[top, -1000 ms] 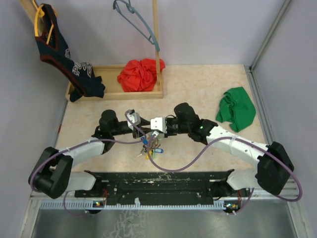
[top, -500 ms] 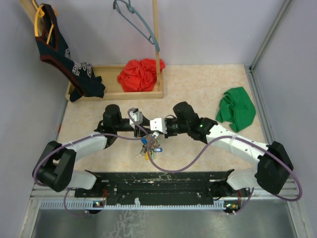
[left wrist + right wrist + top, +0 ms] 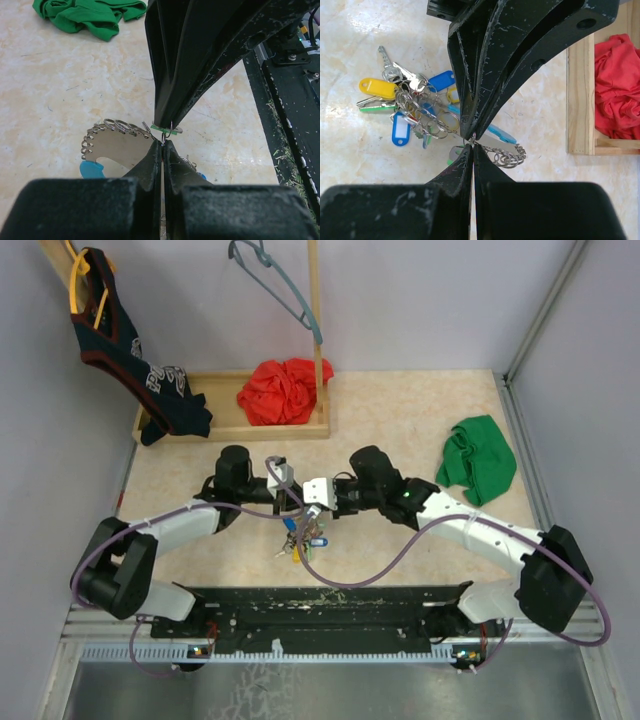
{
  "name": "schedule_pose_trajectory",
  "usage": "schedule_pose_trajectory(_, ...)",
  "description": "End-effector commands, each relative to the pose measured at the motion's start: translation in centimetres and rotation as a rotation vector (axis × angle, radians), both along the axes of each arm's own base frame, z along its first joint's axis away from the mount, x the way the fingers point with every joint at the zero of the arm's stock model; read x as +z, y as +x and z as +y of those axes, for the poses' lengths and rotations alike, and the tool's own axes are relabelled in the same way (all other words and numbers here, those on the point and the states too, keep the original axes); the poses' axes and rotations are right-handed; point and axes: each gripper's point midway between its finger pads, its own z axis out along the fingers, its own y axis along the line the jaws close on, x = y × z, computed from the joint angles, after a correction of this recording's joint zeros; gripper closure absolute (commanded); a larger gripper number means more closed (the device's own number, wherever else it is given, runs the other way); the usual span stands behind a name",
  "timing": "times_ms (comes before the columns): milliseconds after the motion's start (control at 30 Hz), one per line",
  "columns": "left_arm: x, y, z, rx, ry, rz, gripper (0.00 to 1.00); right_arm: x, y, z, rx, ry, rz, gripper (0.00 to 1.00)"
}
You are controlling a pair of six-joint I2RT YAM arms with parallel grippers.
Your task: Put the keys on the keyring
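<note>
My two grippers meet tip to tip well above the table's middle. The left gripper point(image 3: 293, 498) point(image 3: 162, 142) is shut, pinching the thin wire ring of a green-tagged key point(image 3: 163, 129). The right gripper point(image 3: 305, 506) point(image 3: 471, 144) is shut on the keyring point(image 3: 509, 156) point(image 3: 114, 128), a grey hoop strung with small rings, with a light-blue section point(image 3: 500, 135). The other keys point(image 3: 407, 105) point(image 3: 300, 540), with yellow, blue and green tags, lie bunched on the table under the grippers. What sits right between the pads is hidden.
A green cloth point(image 3: 478, 458) lies at the right. A wooden tray point(image 3: 230, 430) at the back holds a red cloth point(image 3: 283, 390). A dark garment point(image 3: 125, 350) and a grey-blue hanger point(image 3: 275, 280) hang behind. The black base rail point(image 3: 320, 605) runs along the near edge.
The left arm has shifted right toward the right gripper's tips. Its jaws, open before, have closed there. The right arm has barely moved.
</note>
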Motion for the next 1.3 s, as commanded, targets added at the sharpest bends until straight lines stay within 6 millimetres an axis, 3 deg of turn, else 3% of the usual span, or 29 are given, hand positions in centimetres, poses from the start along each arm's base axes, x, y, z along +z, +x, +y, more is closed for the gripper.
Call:
schedule_pose_trajectory(0, 0.2, 0.1, 0.1, 0.002, 0.014, -0.014, 0.99, 3.4, 0.5, -0.5, -0.053, 0.086, -0.068, 1.0)
schedule_pose_trajectory(133, 0.5, 0.4, 0.2, 0.02, 0.012, -0.01, 0.99, 2.9, 0.0, -1.2, -0.08, 0.092, -0.056, 1.0)
schedule_pose_trajectory(400, 1.9, 0.8, 0.4, 0.082, -0.037, -0.031, 0.99, -0.5, -0.6, -1.3, -0.091, 0.091, 0.011, 1.0)
schedule_pose_trajectory(967, 3.9, 0.5, 0.5, 0.124, -0.159, -0.066, 1.0, -2.3, -0.9, 1.6, -0.02, 0.137, 0.053, 1.0)
schedule_pose_trajectory(1267, 3.4, 0.9, 0.9, 0.165, -0.147, -0.093, 1.0, -2.3, -2.1, 0.3, -0.031, 0.1, 0.096, 1.0)
